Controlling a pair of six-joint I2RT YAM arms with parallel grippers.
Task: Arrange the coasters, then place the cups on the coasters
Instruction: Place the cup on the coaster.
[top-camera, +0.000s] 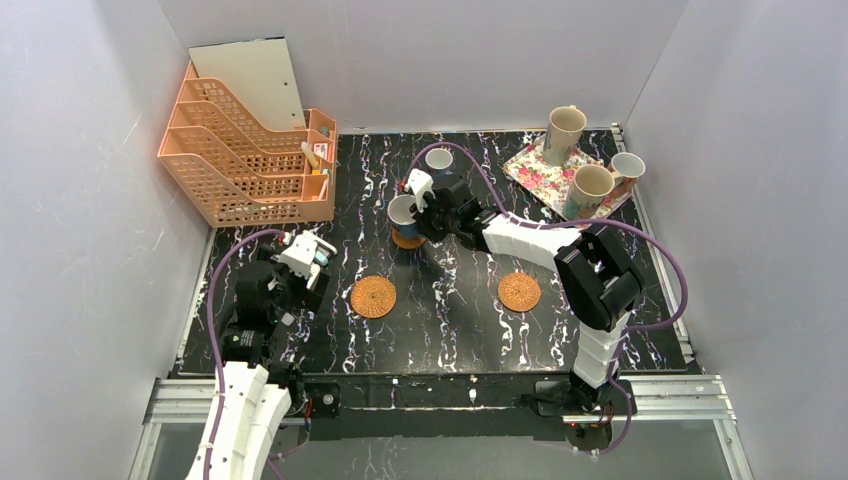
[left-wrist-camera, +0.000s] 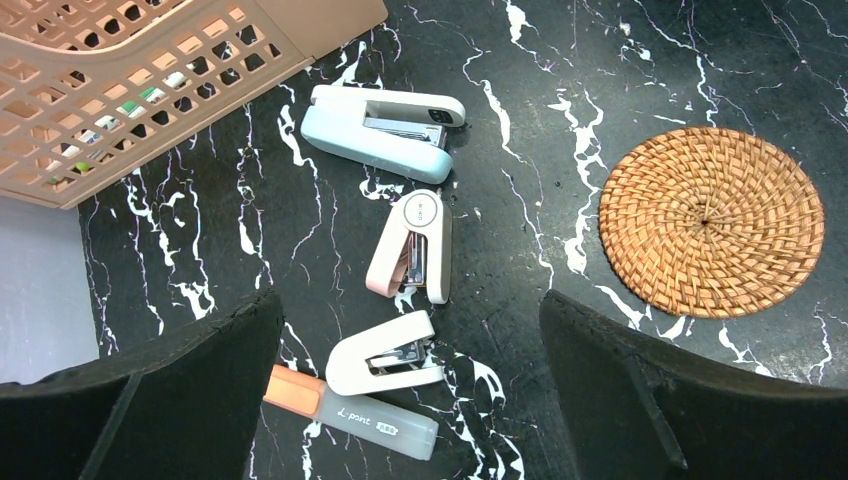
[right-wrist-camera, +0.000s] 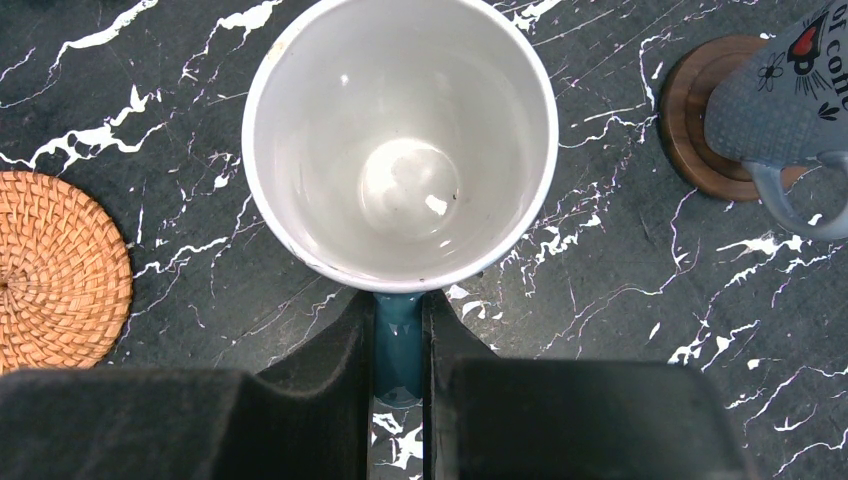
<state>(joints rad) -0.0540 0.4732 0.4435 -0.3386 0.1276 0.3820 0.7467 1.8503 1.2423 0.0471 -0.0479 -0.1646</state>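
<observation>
The blue cup (right-wrist-camera: 400, 150) sits at the back-centre of the table (top-camera: 450, 320), directly over a brown wooden coaster (top-camera: 408, 241) whose edge peeks out on the near side in the overhead view. Whether its base is already down on the disc or just above it, I cannot tell. It is glazed ceramic: rigid, fairly weighty for its size, slick on the outside and likely to chip if knocked, so I judge its handle (right-wrist-camera: 398, 355) the right place to hold it. That is where my right gripper (right-wrist-camera: 397, 320) has it, the two fingers pinched closed on the teal loop just below the rim, with the white inside facing straight up at the wrist camera. A handle pinch lets the cup swing, so I would keep it level and set it down gently. A second blue cup (right-wrist-camera: 780, 100) stands on its own wooden coaster (right-wrist-camera: 690, 125) just beyond. My right arm stretches long across the table from its base toward the left, wrist pitched down. My left gripper (left-wrist-camera: 412, 330) hangs spread wide and empty above some staplers (left-wrist-camera: 385, 125) on its own side.
</observation>
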